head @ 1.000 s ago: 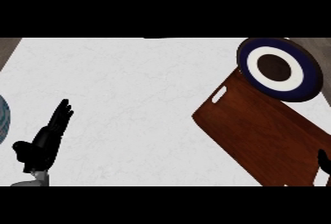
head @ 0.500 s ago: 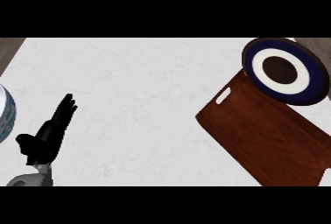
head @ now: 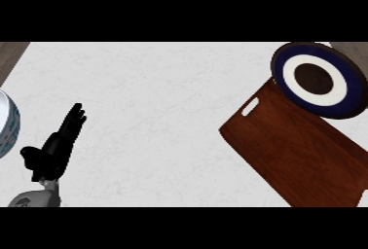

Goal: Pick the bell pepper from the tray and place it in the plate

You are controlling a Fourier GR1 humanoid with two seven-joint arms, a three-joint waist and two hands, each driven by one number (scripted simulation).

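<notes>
A brown wooden tray [head: 295,146] lies slantwise at the right of the counter, and the part of it that shows is bare. No bell pepper shows anywhere in the head view. At the tray's far end sits a plate [head: 318,78] with a dark blue rim, a white ring and a dark centre. My left hand [head: 56,148] rests open at the lower left, fingers straight and pointing away, far from the tray. My right hand is out of the view.
A pale round dish [head: 6,124] cuts in at the left edge, close to my left hand. Brown strips of another surface [head: 10,53] show at the counter's far corners.
The view has drifted: tray and plate sit slightly further right and my left hand slightly further in. The dark shape at the lower right edge a second ago is gone.
</notes>
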